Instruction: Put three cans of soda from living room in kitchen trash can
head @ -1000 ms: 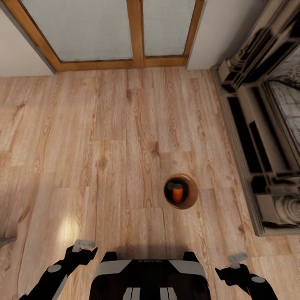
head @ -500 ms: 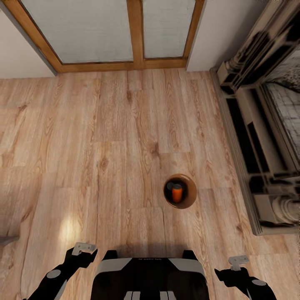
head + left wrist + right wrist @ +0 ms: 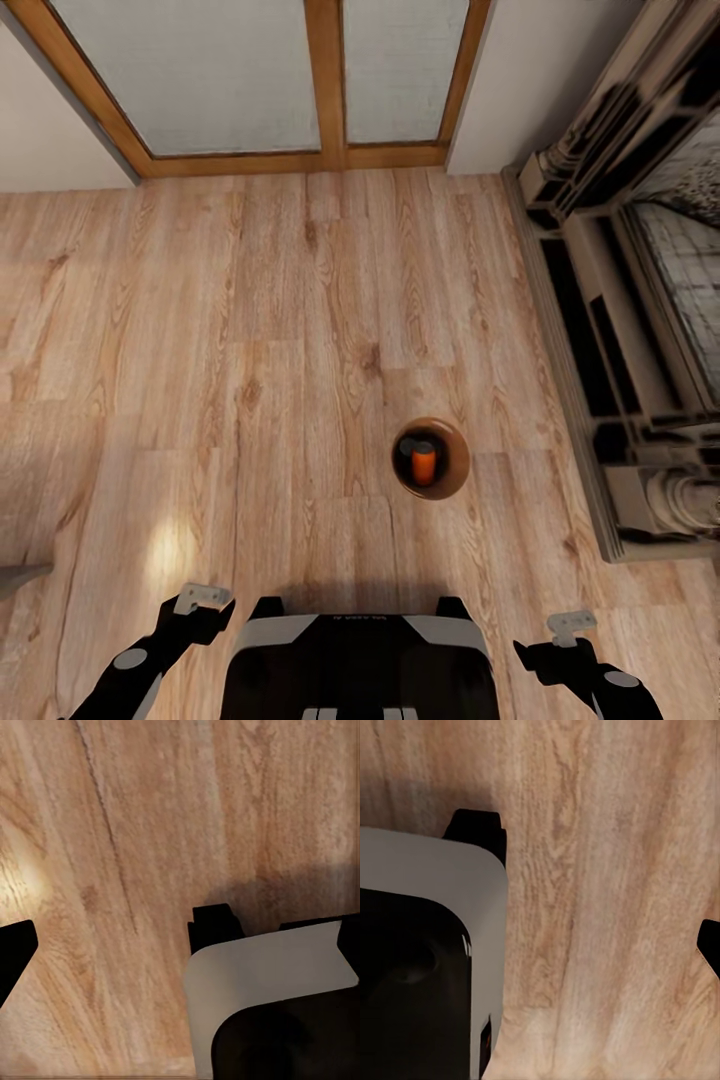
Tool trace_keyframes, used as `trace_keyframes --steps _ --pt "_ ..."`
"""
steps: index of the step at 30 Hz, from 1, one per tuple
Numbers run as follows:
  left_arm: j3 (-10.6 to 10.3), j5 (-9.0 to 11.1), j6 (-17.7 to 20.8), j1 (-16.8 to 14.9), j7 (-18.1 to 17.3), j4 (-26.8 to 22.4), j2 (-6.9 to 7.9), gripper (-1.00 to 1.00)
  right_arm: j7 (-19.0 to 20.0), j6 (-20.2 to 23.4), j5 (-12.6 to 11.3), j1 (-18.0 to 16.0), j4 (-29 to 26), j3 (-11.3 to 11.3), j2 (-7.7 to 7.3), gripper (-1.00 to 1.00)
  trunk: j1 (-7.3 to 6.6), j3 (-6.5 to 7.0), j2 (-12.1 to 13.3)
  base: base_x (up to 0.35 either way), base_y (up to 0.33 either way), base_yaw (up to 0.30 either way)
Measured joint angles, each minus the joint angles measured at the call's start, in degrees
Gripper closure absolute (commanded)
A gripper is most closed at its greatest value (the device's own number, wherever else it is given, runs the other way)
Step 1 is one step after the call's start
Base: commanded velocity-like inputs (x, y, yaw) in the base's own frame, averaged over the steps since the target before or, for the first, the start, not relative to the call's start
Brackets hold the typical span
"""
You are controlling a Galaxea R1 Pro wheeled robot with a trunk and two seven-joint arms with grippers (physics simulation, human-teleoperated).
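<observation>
1. Standing on the wood plank floor [image 3: 250,350] is a round brown trash can [image 3: 456,478], a little to the right, in front of the robot's base [image 3: 360,665].
2. One orange soda can [image 3: 424,465] sits inside the trash can, with its grey top showing.
3. The left gripper [image 3: 203,598] hangs low beside the base, over the floor. I cannot tell if its fingers are apart or together.
4. The right gripper [image 3: 570,625] hangs low on the other side. I cannot tell about its fingers either.
5. Glass doors with wood frames [image 3: 325,80] stand at the far wall.
6. A fireplace [image 3: 640,330] is on the right.
</observation>
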Motion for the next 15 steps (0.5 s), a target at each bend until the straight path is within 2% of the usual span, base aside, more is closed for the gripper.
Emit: trace_keyframes --steps 7,15 --pt "0.00 0.09 -0.11 -0.04 0.07 2.83 -0.05 -1.00 -0.02 -0.30 -0.01 0.00 0.00 -0.01 -0.05 -1.00 -1.54 1.26 2.81 0.000 0.000 0.000" --pt "0.00 0.01 -0.04 -0.08 0.36 3.93 -0.06 -1.00 -0.02 -0.33 -0.05 0.00 0.00 -0.08 -0.03 -1.00 -3.29 2.69 6.02 0.000 0.000 0.000"
